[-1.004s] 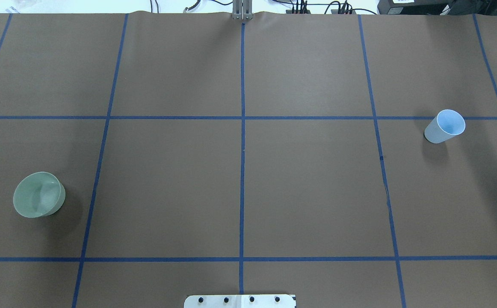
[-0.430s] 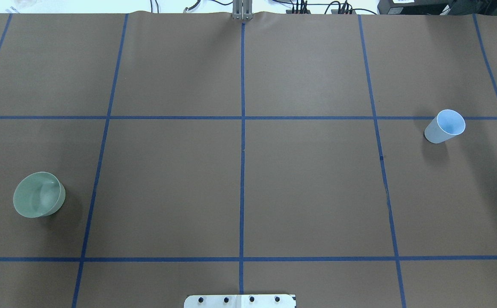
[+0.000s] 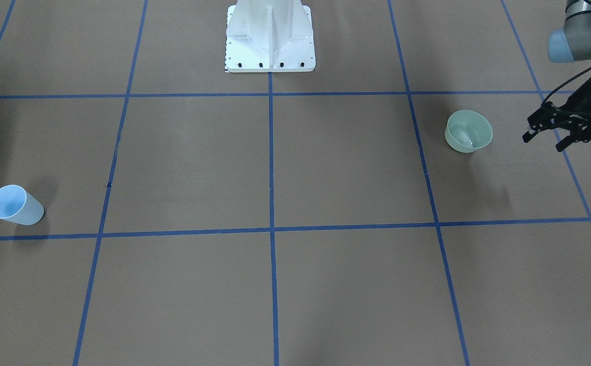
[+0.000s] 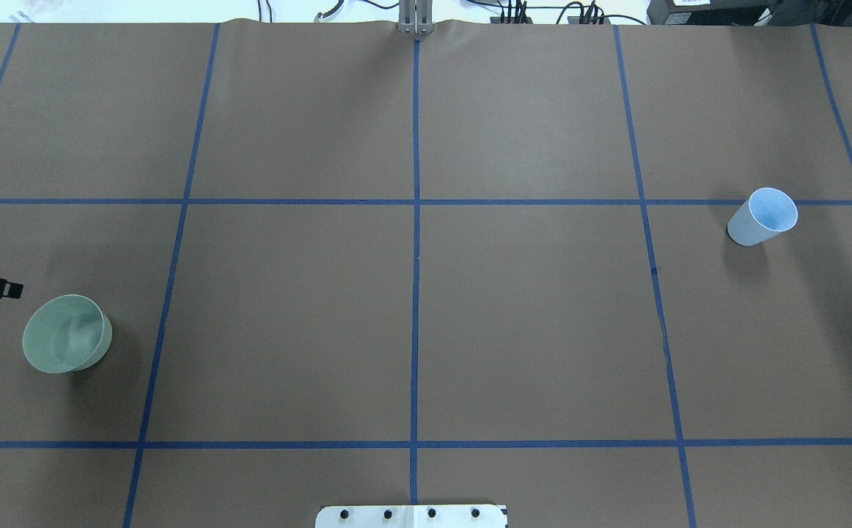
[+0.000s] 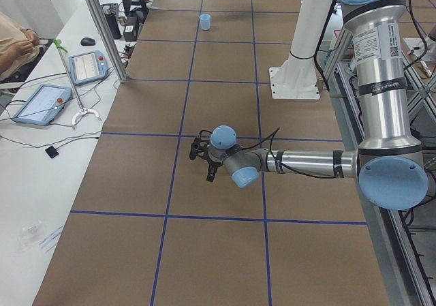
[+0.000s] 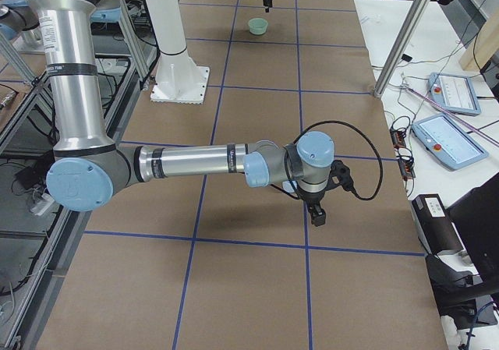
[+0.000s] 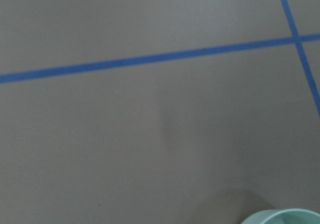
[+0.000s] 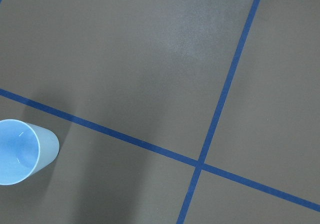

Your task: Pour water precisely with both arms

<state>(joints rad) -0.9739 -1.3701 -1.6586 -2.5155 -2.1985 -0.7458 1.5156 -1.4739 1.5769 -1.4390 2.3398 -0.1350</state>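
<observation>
A pale green bowl (image 3: pixel 469 131) (image 4: pixel 67 334) (image 6: pixel 258 26) stands upright on the brown table, and faint glints of water (image 3: pixel 472 138) show inside it. My left gripper (image 3: pixel 542 143) (image 5: pixel 202 157) hovers open and empty just beside the bowl, on its outer side. Only one black fingertip (image 4: pixel 8 290) reaches into the overhead view. The bowl's rim (image 7: pixel 285 218) peeks into the left wrist view. A light blue cup (image 3: pixel 15 205) (image 4: pixel 762 217) (image 8: pixel 22 151) stands at the other end. My right gripper (image 6: pixel 318 213) hangs low near that end, and it is open.
The white pedestal base (image 3: pixel 270 38) (image 4: pixel 411 515) sits at the robot's edge. Blue tape lines (image 4: pixel 416 293) divide the table into squares. A side bench holds tablets (image 5: pixel 41 101) (image 6: pixel 448 132), with a person's arm (image 5: pixel 13 43) nearby.
My left gripper has come in from the overhead view's left edge and moved nearer the green bowl. The bowl and the blue cup have not moved.
</observation>
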